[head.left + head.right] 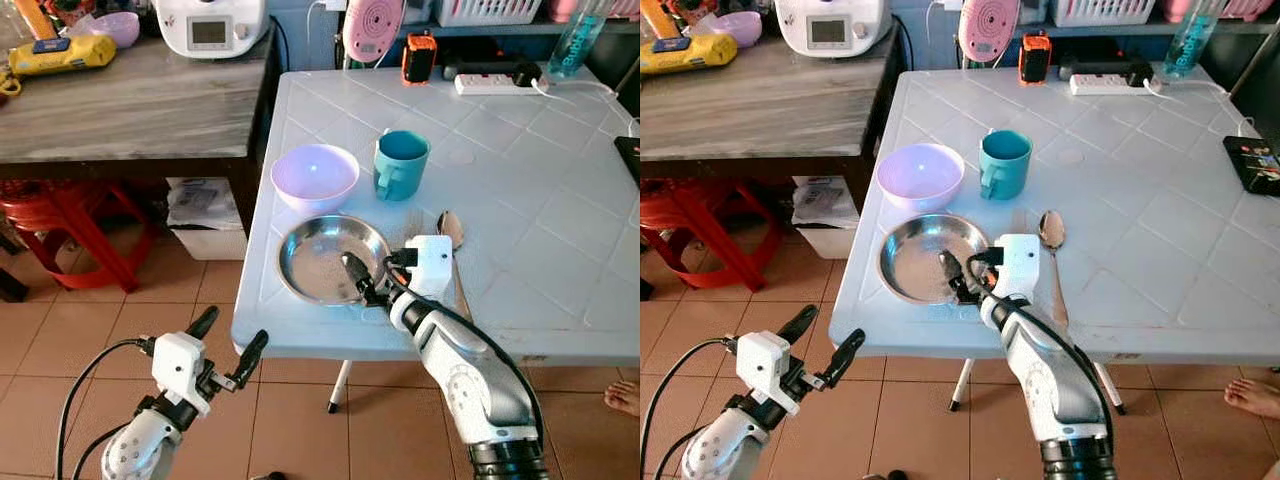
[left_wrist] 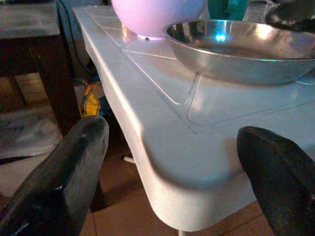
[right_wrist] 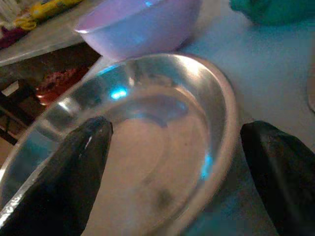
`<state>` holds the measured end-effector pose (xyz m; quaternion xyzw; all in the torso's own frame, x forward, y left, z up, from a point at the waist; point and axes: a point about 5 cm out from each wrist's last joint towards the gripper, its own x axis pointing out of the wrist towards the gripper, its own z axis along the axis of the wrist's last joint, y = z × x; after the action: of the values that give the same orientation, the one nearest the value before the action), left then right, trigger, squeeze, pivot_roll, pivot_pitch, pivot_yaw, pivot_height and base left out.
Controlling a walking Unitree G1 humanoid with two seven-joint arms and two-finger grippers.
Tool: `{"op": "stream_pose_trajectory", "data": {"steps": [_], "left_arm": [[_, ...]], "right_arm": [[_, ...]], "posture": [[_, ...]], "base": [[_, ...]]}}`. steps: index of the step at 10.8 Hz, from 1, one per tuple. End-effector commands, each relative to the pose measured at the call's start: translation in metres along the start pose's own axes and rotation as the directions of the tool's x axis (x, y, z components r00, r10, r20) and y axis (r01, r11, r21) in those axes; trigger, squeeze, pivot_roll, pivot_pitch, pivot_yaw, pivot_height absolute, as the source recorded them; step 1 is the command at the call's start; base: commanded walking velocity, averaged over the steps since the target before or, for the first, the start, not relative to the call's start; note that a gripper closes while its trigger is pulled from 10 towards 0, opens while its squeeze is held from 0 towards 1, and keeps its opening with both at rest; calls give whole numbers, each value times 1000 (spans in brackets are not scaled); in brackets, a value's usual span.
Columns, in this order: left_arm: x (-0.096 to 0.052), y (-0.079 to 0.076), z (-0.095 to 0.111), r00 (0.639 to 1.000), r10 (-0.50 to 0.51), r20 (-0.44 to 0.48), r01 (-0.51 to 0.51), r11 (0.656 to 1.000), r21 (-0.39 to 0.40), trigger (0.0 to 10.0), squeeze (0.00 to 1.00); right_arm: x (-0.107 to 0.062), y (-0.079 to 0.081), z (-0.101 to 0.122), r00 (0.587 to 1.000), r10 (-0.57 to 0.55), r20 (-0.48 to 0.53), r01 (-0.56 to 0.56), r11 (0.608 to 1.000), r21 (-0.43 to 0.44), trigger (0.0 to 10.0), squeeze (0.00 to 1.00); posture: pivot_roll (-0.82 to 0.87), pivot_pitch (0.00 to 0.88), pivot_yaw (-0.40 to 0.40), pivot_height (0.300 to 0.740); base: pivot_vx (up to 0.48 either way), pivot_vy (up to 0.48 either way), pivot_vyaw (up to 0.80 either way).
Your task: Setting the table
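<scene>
On the pale blue table (image 1: 520, 250) a steel plate (image 1: 325, 260) lies near the front left corner. Behind it stand a lilac bowl (image 1: 314, 175) and a teal mug (image 1: 400, 163), and a spoon (image 1: 450, 230) lies to the plate's right. My right gripper (image 1: 372, 268) is open at the plate's near right rim. In the right wrist view one finger (image 3: 64, 182) hangs over the plate's inside (image 3: 162, 142) and the other finger (image 3: 285, 177) is outside the rim. My left gripper (image 1: 228, 340) is open, at table-top height in front of the table corner (image 2: 187, 162).
A dark wooden counter (image 1: 120, 100) with a white appliance (image 1: 210, 25) stands to the left, a red stool (image 1: 70, 215) under it. A power strip (image 1: 495, 80), a bottle (image 1: 575, 40) and a phone (image 1: 1252, 162) sit along the table's back and right. A person's bare foot (image 1: 625, 398) rests on the tiles.
</scene>
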<state>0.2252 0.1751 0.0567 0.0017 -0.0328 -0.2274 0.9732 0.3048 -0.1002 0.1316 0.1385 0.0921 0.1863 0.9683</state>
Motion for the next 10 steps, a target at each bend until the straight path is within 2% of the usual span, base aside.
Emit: {"op": "stream_pose_trajectory", "data": {"steps": [1,2,4,5,6,7,8,9,10], "left_arm": [[-13,4,-18,995,22,-94,-23,1000,-16,10000,0],[-14,4,-21,995,20,-94,-21,1000,-14,10000,0],[-14,5,-24,996,15,-92,-17,1000,-15,10000,0],[-14,8,-27,996,14,-91,-16,1000,-14,10000,0],[-13,10,-28,996,13,-89,-15,1000,-13,10000,0],[-13,10,-29,996,8,-88,-9,1000,-12,10000,0],[-12,10,-30,996,-1,-85,0,1000,-11,10000,0],[-11,10,-31,997,-1,-83,1,1000,-11,10000,0],[-11,9,-32,997,0,-78,0,1000,-10,10000,0]], "right_arm": [[-1,-2,-2,1000,-12,-17,13,1000,18,10000,0],[-2,-5,-5,999,-34,-35,35,999,27,6980,0],[-2,-7,-7,998,-46,-54,49,996,68,4549,0],[-2,-9,-6,997,-60,-56,66,991,119,2039,0],[-1,-10,-4,997,-58,-55,64,992,106,1020,0],[2,-10,-3,996,-50,-68,57,994,94,1451,0],[5,-7,-3,994,-37,-99,42,998,52,2784,0],[7,-7,-2,992,-44,-120,46,999,17,4745,0],[8,-8,-1,989,-63,-137,58,998,-38,10000,0]], "posture": [[-3,171,50,740],[-4,172,52,740],[-6,173,53,740],[-5,174,53,740],[-5,174,53,740],[-5,174,53,740],[-5,172,52,740],[-5,173,51,740],[-4,172,46,740]], "base": [[0,0,0],[0,0,0],[0,0,0],[0,0,0],[0,0,0],[0,0,0],[0,0,0],[0,0,0],[0,0,0]]}}
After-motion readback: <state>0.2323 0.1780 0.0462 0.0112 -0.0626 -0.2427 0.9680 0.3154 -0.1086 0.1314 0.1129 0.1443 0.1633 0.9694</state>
